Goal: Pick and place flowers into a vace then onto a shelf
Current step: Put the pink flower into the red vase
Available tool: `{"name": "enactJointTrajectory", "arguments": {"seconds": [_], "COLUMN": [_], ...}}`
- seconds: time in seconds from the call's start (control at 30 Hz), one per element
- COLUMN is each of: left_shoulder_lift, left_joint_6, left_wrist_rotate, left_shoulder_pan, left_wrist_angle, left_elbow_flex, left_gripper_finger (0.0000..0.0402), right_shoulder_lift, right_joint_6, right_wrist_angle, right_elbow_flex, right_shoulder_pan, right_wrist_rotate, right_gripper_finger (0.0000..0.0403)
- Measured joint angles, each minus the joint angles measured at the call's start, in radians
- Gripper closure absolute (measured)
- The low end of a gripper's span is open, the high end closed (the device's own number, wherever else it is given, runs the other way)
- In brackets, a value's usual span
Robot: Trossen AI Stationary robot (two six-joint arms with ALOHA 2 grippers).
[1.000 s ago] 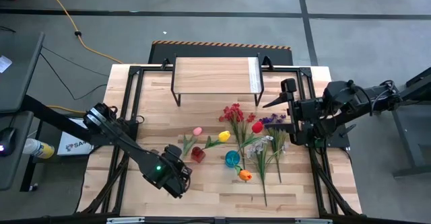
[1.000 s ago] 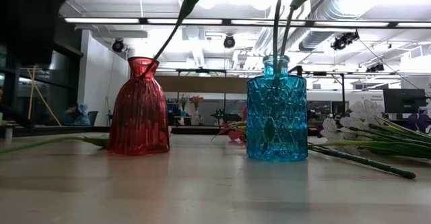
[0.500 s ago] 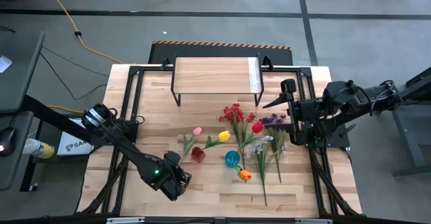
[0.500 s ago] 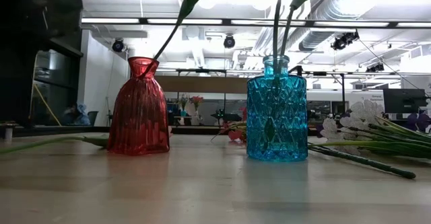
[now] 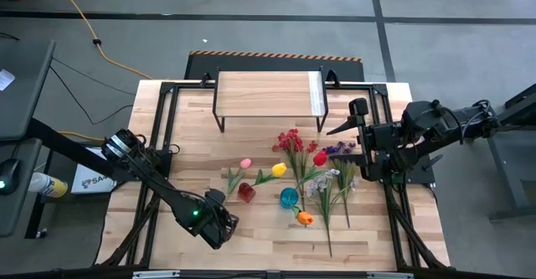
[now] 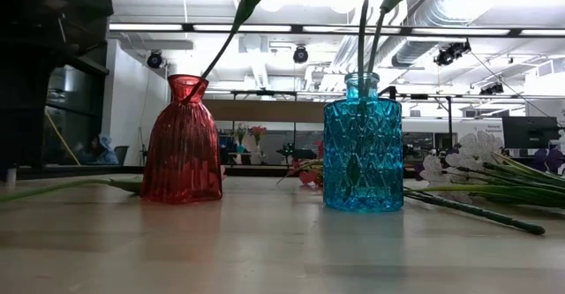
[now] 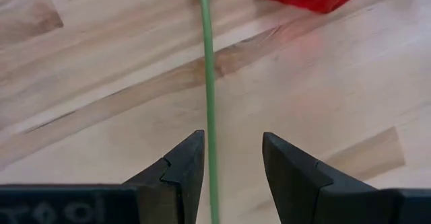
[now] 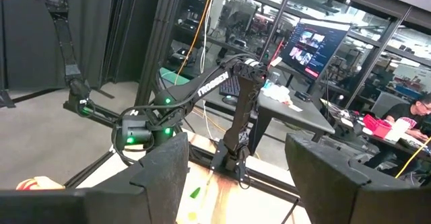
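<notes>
A pink tulip [image 5: 245, 163] lies on the table, its green stem [image 7: 209, 83] running toward the near edge. My left gripper [image 7: 232, 140] points down over that stem, open, one finger on each side and the stem close to one finger. It stands near-left of the red vase [image 5: 245, 192]. A yellow tulip [image 5: 279, 169] leans out of the red vase, and an orange tulip [image 5: 305, 218] shows beside the blue vase [image 5: 289, 198]. The shelf [image 5: 268, 95] stands at the far edge. My right gripper [image 8: 236, 177] waits raised at the right, open.
A red cluster [image 5: 291, 141], a red tulip [image 5: 320, 157], purple sprays [image 5: 339, 149] and whitish sprays [image 5: 322, 183] lie right of the vases, stems toward the near edge. Bare wood lies along the near edge [image 5: 268, 250]. Black frame rails [image 5: 159, 145] run along the table's sides.
My left gripper has come down toward the table and tipped more steeply downward, ending over the pink tulip's stem; it is still moving slowly. The flowers and vases have not moved.
</notes>
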Motion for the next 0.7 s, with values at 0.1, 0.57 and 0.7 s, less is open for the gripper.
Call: {"name": "enactJointTrajectory", "arguments": {"seconds": [0.1, 0.57, 0.7], "left_shoulder_lift": [0.000, 0.000, 0.000], "left_joint_6": [0.000, 0.140, 0.134], "left_wrist_rotate": [-0.008, -0.011, 0.051], "left_shoulder_pan": [0.013, 0.145, 0.150], "left_wrist_angle": [-0.015, -0.051, 0.073], "left_elbow_flex": [0.000, -0.031, -0.115], "left_gripper_finger": [0.0218, 0.0218, 0.0218], "right_shoulder_lift": [0.000, 0.000, 0.000], "right_joint_6": [0.000, 0.027, 0.027], "right_wrist_angle": [0.000, 0.000, 0.000], "right_elbow_flex": [0.000, 0.000, 0.000], "right_shoulder_pan": [0.000, 0.000, 0.000], "right_wrist_rotate": [0.000, 0.000, 0.000], "right_gripper_finger": [0.0164, 0.0164, 0.0164]}}
